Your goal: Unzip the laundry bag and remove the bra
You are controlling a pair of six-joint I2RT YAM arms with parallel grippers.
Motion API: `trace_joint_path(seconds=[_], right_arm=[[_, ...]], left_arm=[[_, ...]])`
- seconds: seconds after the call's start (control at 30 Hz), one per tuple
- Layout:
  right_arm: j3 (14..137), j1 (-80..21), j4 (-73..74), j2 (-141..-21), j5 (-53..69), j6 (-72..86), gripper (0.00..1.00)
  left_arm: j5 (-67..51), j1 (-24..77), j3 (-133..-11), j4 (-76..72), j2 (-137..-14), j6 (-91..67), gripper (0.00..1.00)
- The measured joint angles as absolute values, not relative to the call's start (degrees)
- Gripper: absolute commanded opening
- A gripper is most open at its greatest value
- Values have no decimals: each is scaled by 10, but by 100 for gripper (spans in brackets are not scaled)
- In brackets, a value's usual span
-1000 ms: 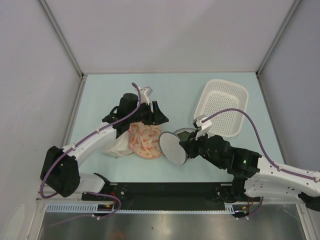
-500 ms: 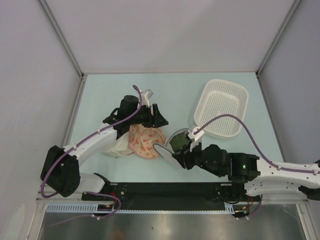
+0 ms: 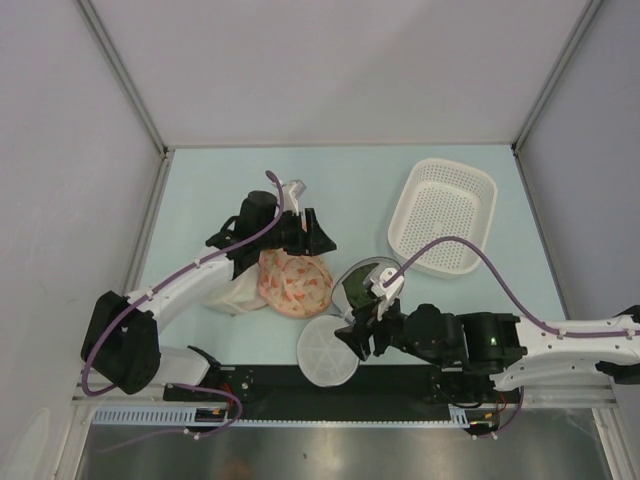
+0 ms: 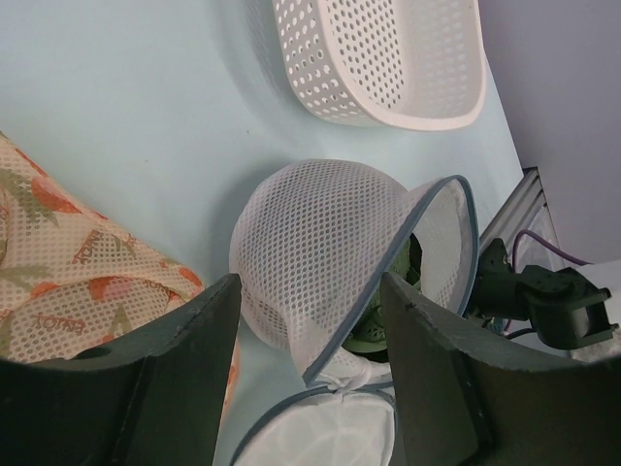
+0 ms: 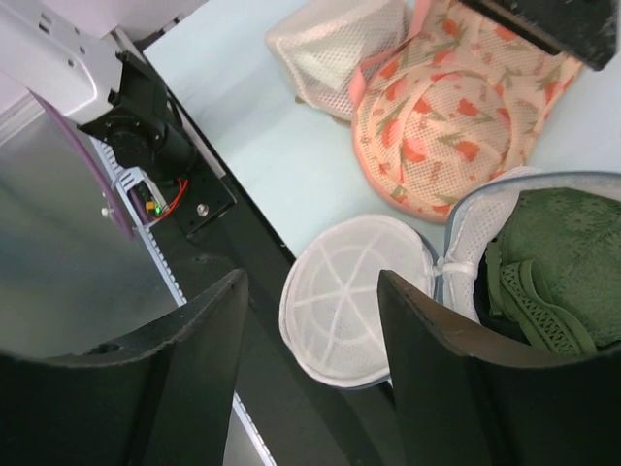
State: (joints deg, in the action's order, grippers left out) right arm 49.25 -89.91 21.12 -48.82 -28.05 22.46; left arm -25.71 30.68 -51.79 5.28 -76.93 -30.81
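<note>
Round white mesh laundry bag (image 3: pixel 362 278), navy-zippered, lay open on the pale bench (image 3: pixel 220 190), its round mesh lid (image 3: pixel 325 352) flopped flat; right hand (image 3: pixel 360 338) spread, empty; left hand (image 3: pixel 310 240) likewise spread.

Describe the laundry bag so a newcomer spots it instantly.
On the pale blue table, look between the white perforated basket and the orange floral item. The laundry bag is the round white mesh drum with a dark zipper rim, lid flopped open, green fabric inside.

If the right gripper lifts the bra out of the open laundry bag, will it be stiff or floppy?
Probably floppy: the bra lies crumpled inside the laundry bag. The thin mesh bag looks light, so it may drag along.
</note>
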Motion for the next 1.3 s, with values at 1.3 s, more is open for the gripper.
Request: trace_joint_path(seconds=[1.3], right_arm=[[524, -577, 281, -718, -200, 303, 87]], left_arm=[[-200, 329, -449, 54, -671, -266, 66]])
